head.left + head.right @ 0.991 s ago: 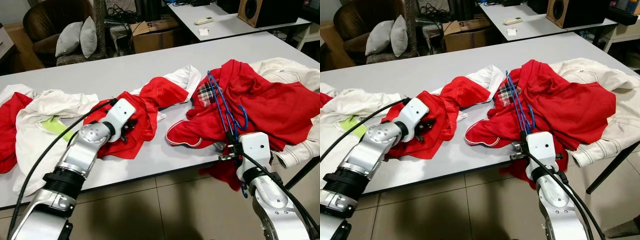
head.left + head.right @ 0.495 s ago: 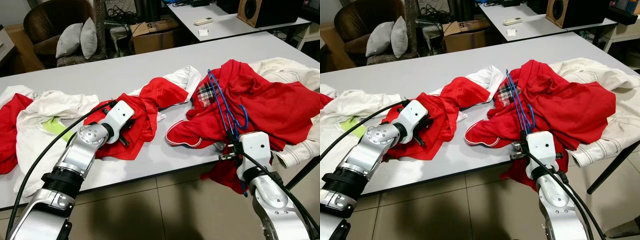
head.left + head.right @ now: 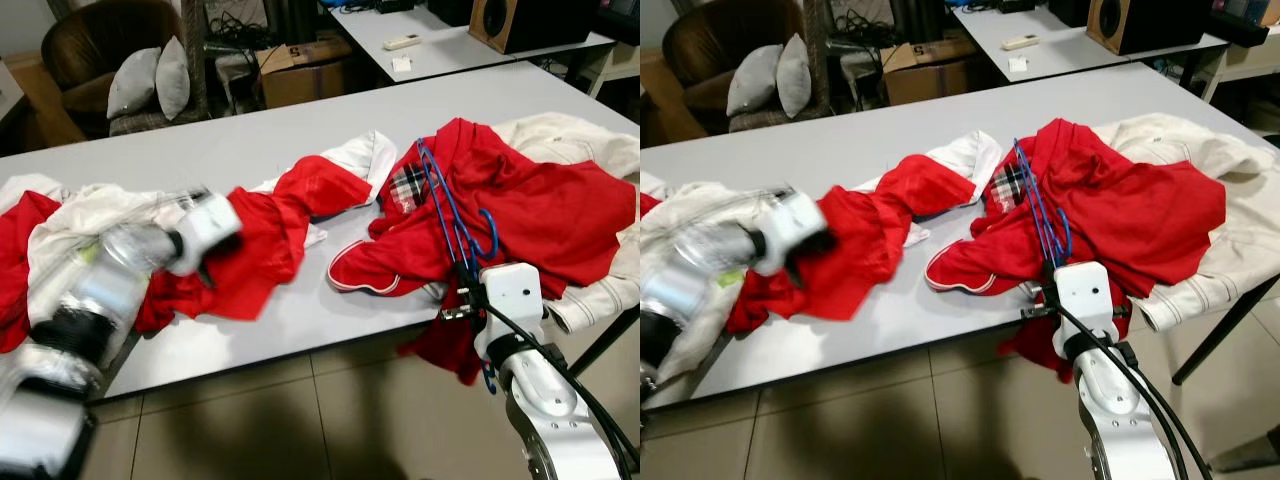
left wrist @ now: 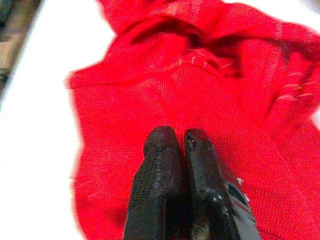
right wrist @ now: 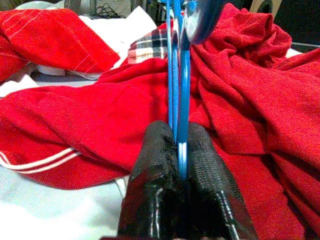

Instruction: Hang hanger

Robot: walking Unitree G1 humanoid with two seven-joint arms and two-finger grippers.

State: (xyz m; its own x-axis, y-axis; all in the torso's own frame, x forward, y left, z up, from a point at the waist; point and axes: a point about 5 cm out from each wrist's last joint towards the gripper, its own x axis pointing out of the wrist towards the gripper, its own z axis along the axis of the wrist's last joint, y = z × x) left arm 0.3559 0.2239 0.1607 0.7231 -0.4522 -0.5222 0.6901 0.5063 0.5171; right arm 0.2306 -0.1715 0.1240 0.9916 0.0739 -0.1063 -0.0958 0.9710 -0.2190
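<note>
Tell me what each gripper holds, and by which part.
The right gripper clamps the blue hanger by its lower wire. The left gripper is shut, holding a red garment.

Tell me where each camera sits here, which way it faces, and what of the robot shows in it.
Left and right eye views: on the head, looking forward and down at the grey table strewn with clothes; both silver arms show, the left one blurred.
Left wrist view: along the left gripper, fingers together, pinching a red garment.
Right wrist view: along the right gripper, clamped on the blue hanger.
Shared: the hanger and the red jacket beneath it appear in both the eye views and the right wrist view.
</note>
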